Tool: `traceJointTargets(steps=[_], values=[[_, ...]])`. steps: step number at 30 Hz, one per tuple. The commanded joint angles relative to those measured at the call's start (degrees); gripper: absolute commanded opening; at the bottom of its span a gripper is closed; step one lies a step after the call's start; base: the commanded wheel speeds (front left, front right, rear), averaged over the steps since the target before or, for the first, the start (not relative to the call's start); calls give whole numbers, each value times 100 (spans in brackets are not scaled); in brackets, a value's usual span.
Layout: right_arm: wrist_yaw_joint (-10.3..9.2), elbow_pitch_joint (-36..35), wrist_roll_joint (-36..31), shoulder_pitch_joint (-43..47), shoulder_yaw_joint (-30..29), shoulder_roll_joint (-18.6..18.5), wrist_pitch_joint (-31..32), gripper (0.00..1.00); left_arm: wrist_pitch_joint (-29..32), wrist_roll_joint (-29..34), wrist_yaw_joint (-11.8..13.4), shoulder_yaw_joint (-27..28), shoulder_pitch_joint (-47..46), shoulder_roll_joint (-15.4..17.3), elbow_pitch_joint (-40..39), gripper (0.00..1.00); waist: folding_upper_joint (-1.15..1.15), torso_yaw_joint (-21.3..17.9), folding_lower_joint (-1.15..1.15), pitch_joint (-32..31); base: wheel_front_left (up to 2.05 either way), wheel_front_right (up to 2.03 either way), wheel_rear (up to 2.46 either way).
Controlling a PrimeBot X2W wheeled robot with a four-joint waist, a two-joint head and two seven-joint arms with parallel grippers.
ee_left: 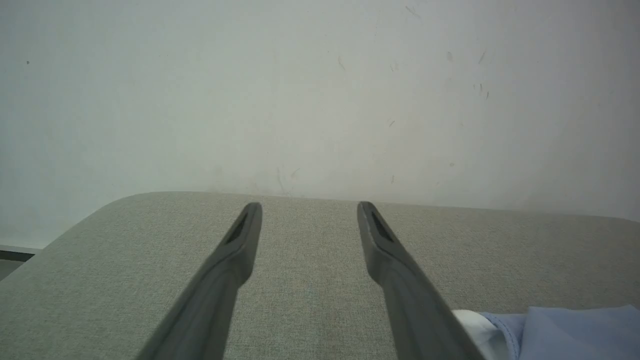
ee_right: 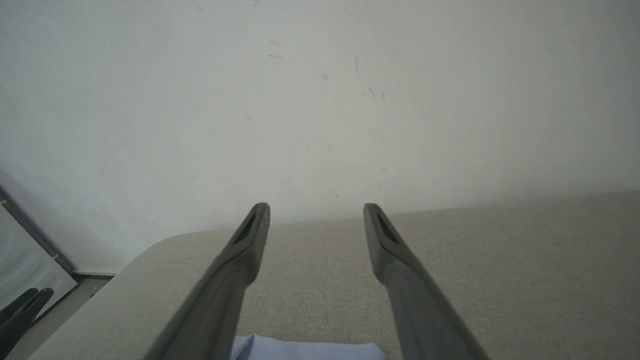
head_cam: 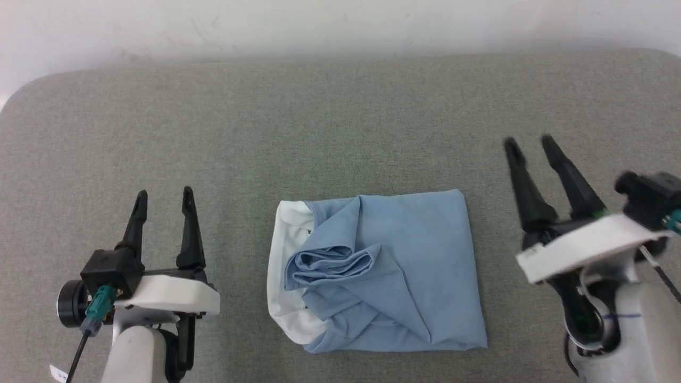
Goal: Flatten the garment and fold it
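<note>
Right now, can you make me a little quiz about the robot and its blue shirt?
1. True or false: the right tool is holding the shirt.
2. Which colour shows along the shirt's left side? A red, B white, C black.
3. Fill the gap: on the table, the shirt lies ___ the left tool and the right tool.
Key: 1 false, both tools are open and apart from the shirt; 2 B; 3 between.
</note>
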Motion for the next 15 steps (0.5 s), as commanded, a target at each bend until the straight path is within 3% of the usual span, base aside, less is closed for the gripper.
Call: traceJointTargets(steps=[1,7,15], values=[[-5,60,68,113,-95,10,48,100,-27,48,-17,8,62,10,-25,100,0,0,1,1,0,0,0],[-5,765,677,517,-453,10,640,100,-27,59,-37,-35,62,-14,-1,100,0,28,1,16,0,0,0],[-5,2014,1648,417,-101,10,1482,100,-27,74,-71,-96,13,-33,67,100,0,122,1,40,0,0,0]])
